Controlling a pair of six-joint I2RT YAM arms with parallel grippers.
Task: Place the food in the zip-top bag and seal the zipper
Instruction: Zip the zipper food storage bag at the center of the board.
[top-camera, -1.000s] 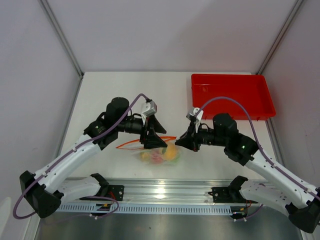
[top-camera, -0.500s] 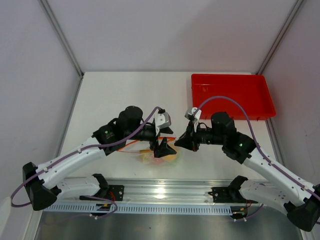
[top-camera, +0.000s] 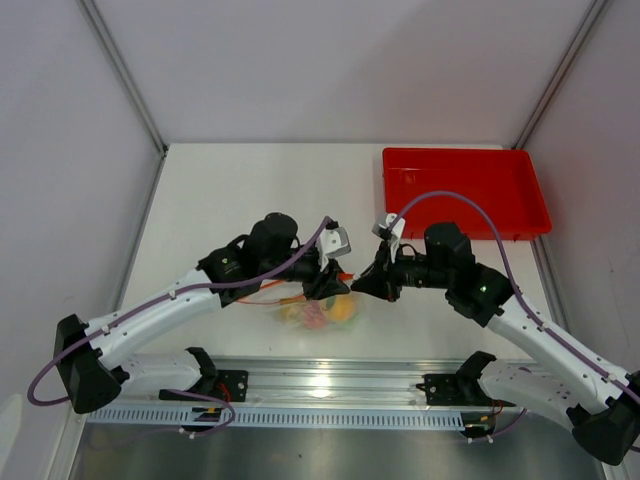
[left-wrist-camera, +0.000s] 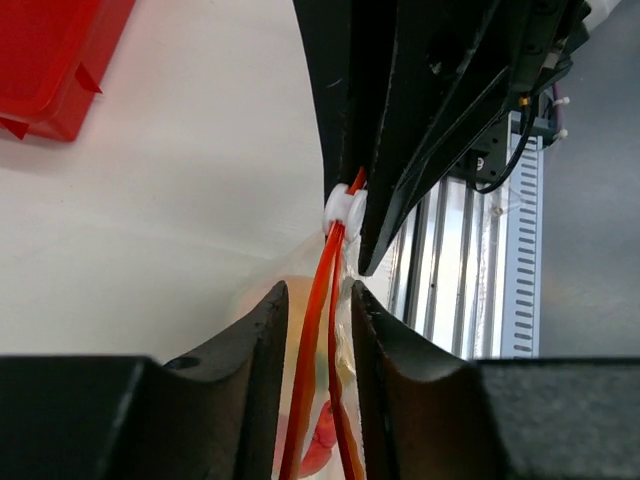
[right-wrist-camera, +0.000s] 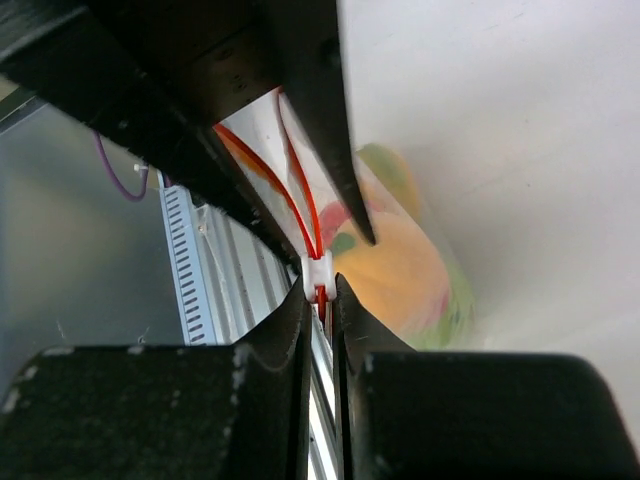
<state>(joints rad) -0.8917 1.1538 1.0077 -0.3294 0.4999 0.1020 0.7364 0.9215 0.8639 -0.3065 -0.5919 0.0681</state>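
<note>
Top view: zip-top bag (top-camera: 318, 312) hangs from the right gripper over the table (top-camera: 220, 190) near the front edge, between the two arms. The food (top-camera: 340, 308) is inside it, showing yellow and green through the plastic; count not legible. Red tray (top-camera: 465, 190) is well apart at back right. Left gripper (top-camera: 330, 283) and right gripper (top-camera: 372, 284) meet nose to nose over the bag's mouth. Left wrist view: left jaws narrowed but not closed, straddling the zipper (left-wrist-camera: 322, 330). Its two orange strips run apart between the fingers (left-wrist-camera: 262, 350), with a sliver of gap on each side. White tab (left-wrist-camera: 343, 207) at the zipper's end sits in the right gripper's tips. Right wrist view: right jaws pinched tight on that tab, fruit just beyond. Judgement: sealing step, mouth unsealed. To do it well, right holds the end taut as anchor; left closes squarely on both strips beside the tab, then slides away along the line, level, without lifting the loaded bag higher
</note>
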